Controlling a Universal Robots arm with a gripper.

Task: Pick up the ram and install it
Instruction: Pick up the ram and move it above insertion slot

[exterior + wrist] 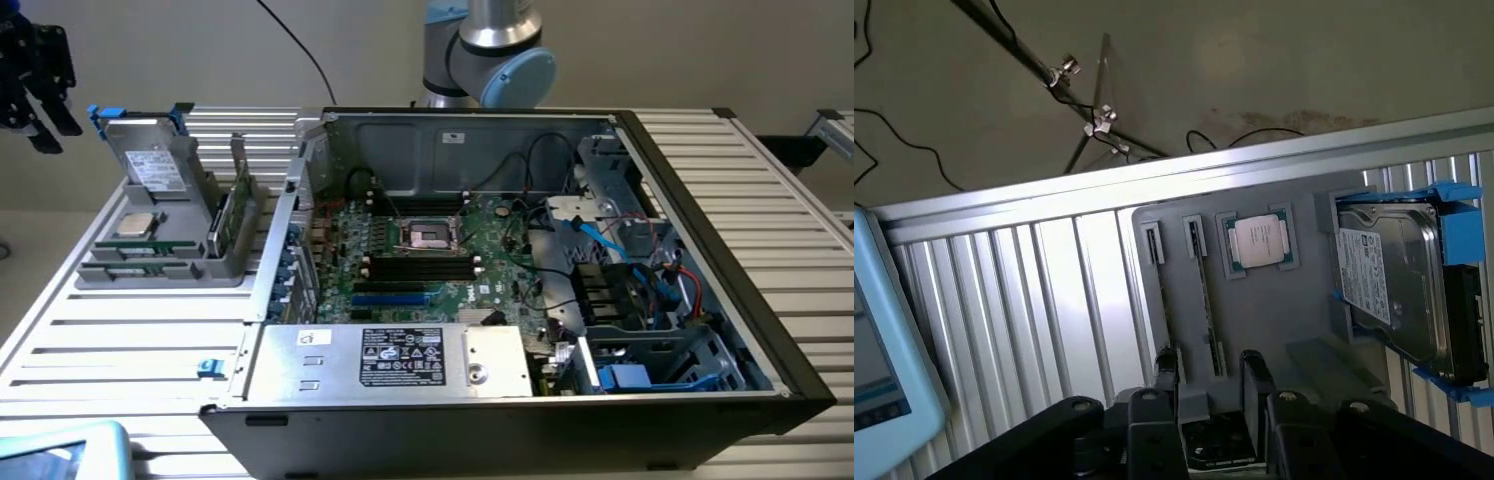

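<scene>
Your gripper [1209, 380] hangs open, holding nothing, above the gray holder [1304, 355]. That holder, at the exterior view's left of the computer case [534, 425], contains the ram [1202, 295] on edge in a slot, a processor chip [1258, 241] and a drive [1389, 290].

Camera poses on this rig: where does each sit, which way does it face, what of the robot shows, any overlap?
Exterior view: off the arm, raised, looking down over the open computer case and the grey parts holder at the exterior view's left; an arm joint shows behind the case.
Wrist view: on the wrist, looking down past the open end effector at the holder and the floor beyond the table edge.
Shared: the holder with its ram, processor and hard drive.
</scene>
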